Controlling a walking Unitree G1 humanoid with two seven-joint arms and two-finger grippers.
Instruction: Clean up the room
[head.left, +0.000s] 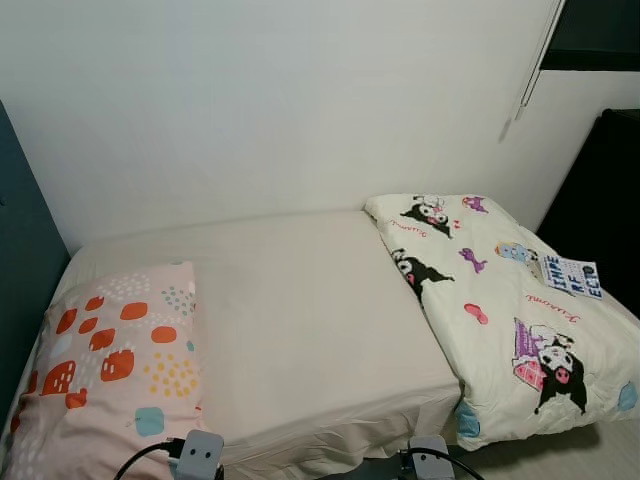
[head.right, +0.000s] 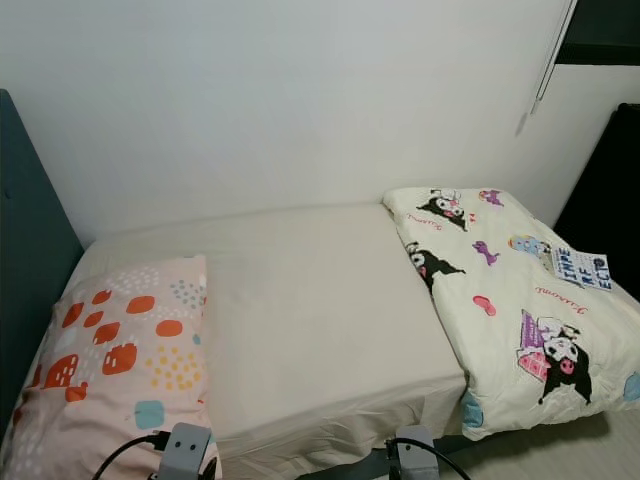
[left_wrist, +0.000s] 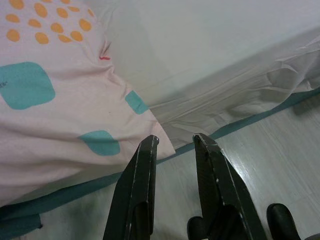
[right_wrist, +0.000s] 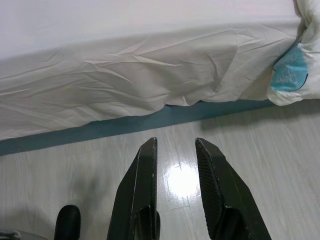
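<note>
A bed with a pale sheet (head.left: 300, 310) stands against the white wall. A pink pillow (head.left: 110, 370) with orange, yellow and teal patches lies at its left end. A cream cartoon-print duvet (head.left: 500, 300) is bunched at the right end, with a small printed card (head.left: 570, 275) on it. My left gripper (left_wrist: 175, 142) hangs open low by the pillow's corner (left_wrist: 100, 142), holding nothing. My right gripper (right_wrist: 176, 145) hangs open above the pale wood floor (right_wrist: 240, 165), near the sheet's hem and the duvet's corner (right_wrist: 290, 75).
A dark blue headboard (head.left: 20, 280) rises at the left. A black piece of furniture (head.left: 600, 200) stands at the right, past the bed. A teal bed base (right_wrist: 150, 122) runs under the sheet's edge. My two wrists (head.left: 200, 455) show at the bottom of the head view.
</note>
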